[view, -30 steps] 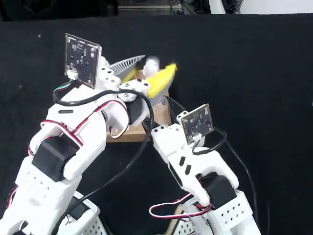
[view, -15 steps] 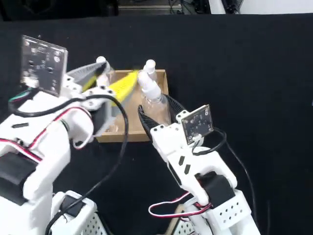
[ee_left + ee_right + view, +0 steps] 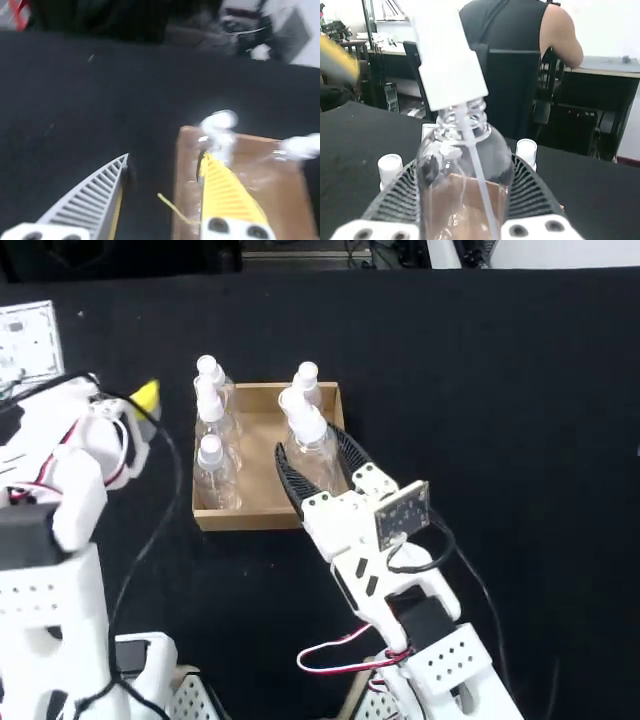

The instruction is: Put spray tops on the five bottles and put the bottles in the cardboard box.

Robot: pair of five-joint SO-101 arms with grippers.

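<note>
Left jaws swung off the box, released; right jaws grasp a bottle.

High camera looks down on the counter, cardboard box near centre. Left wrist camera looks down beside the box; right wrist camera faces level across it, close.

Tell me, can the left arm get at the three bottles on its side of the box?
Probably yes. The left tool hangs open beside the box, next to those three bottles, with nothing between. The right tool grips a bottle on the box's right side, out of the way.
</note>
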